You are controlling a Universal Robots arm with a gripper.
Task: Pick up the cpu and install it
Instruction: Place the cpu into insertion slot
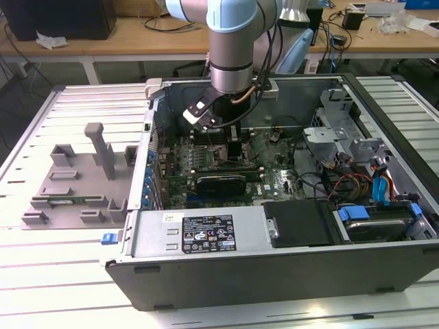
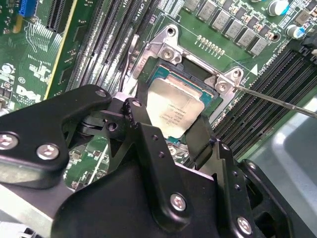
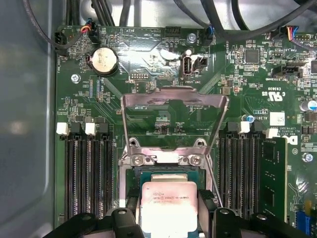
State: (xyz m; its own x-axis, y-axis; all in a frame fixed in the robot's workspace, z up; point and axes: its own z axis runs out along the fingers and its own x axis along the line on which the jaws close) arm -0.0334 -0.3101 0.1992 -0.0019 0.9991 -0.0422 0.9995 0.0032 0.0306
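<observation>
Inside the open computer case (image 1: 309,274), the arm reaches straight down, with its gripper (image 1: 232,147) low over the motherboard (image 1: 281,175). In both wrist views the cpu (image 2: 174,110) (image 3: 171,204) sits between the two black fingers (image 2: 138,116) — they are part open around it — just above the socket (image 3: 133,181), whose metal frame (image 3: 173,95) stands open.

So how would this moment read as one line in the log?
stage: cpu at open socket | gripper: part open around cpu | socket frame: raised | place: inside computer case
</observation>
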